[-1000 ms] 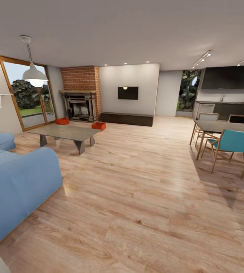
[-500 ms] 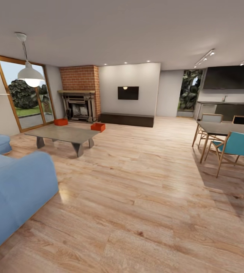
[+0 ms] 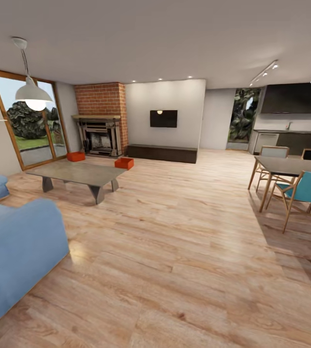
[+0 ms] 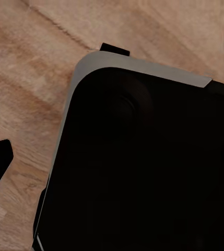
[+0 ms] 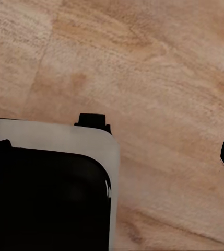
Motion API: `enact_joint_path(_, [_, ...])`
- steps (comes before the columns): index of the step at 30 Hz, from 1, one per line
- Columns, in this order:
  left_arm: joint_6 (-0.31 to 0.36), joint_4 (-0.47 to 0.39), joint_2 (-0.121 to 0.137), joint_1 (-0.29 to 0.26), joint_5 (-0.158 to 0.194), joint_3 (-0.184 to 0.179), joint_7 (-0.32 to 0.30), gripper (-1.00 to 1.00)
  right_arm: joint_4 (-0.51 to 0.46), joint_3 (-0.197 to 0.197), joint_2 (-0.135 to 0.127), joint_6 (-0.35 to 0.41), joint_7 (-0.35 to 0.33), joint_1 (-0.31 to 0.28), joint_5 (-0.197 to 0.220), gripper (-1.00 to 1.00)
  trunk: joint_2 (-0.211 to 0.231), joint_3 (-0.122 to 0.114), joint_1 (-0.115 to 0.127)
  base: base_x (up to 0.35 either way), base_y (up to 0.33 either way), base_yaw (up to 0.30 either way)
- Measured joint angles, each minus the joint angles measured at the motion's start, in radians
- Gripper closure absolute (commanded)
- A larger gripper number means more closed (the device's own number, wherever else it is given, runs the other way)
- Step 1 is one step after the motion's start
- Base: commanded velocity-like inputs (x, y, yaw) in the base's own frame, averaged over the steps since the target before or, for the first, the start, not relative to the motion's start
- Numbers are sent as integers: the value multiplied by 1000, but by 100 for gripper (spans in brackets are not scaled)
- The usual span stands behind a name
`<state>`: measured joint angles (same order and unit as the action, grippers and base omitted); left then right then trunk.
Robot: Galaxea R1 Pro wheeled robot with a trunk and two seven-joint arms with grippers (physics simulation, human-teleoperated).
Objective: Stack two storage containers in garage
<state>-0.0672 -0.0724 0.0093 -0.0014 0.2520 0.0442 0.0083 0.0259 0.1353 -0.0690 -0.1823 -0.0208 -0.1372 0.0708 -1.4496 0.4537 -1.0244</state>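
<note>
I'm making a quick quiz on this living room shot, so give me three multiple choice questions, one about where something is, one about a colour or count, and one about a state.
1. Where are the two storage containers?
A. On the wood floor near the fireplace
B. On the coffee table
C. On the sofa

2. What colour is the dining chair nearest the camera?
A. Red
B. Teal blue
C. Black

3. What state is the pendant lamp in?
A. Lit
B. Dark
C. Lying on the floor

Answers:
1 A: one storage container and the other storage container sit on the wood floor in front of the fireplace, beyond the coffee table.
2 B: the dining chair beside the dining table has a teal blue seat shell on a wooden frame.
3 A: the pendant lamp glows white under its shade.
</note>
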Motion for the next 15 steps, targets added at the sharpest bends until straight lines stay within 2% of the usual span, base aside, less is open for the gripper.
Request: enact_joint_path(15, [0, -1, 0, 0, 0, 1, 0, -100, -1, 0, 0, 1, 0, -1, 0, -100, 0, 0, 0, 323, 0, 0])
